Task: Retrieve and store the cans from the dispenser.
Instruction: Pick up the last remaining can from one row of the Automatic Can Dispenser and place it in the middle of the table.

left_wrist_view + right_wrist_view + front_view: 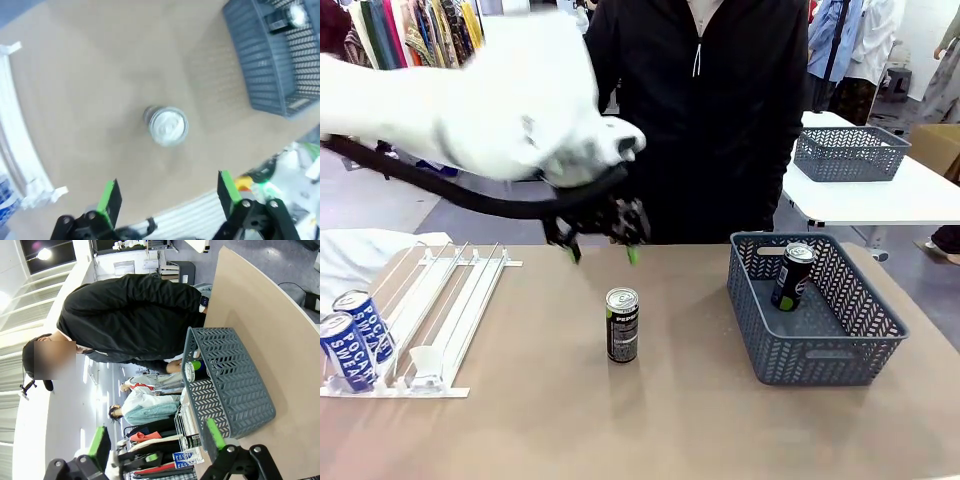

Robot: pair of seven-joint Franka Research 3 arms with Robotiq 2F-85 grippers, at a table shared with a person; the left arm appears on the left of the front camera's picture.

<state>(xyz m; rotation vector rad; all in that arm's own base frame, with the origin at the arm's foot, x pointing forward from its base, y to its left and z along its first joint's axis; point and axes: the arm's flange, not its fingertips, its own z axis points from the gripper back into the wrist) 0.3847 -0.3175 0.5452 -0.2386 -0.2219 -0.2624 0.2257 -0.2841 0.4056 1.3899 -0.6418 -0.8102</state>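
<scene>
Your left arm point(470, 110) reaches over the middle of the brown desk point(540, 420), with the left gripper point(603, 252) spread and empty above the upright black can point(622, 325), while the right gripper point(155, 437) is spread too, two blue cans point(348, 352) lie at the near end of the dispenser point(440, 300), another can point(791, 277) leans in the grey basket point(820, 350), and a person point(700, 120) in black stands behind.

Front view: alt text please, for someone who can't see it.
The left gripper hangs open above a black Pepsi can standing upright on the table. At right, a grey basket holds one dark can; at left, two Pocari Sweat cans sit at the dispenser's near end. A person stands at the far side.
</scene>
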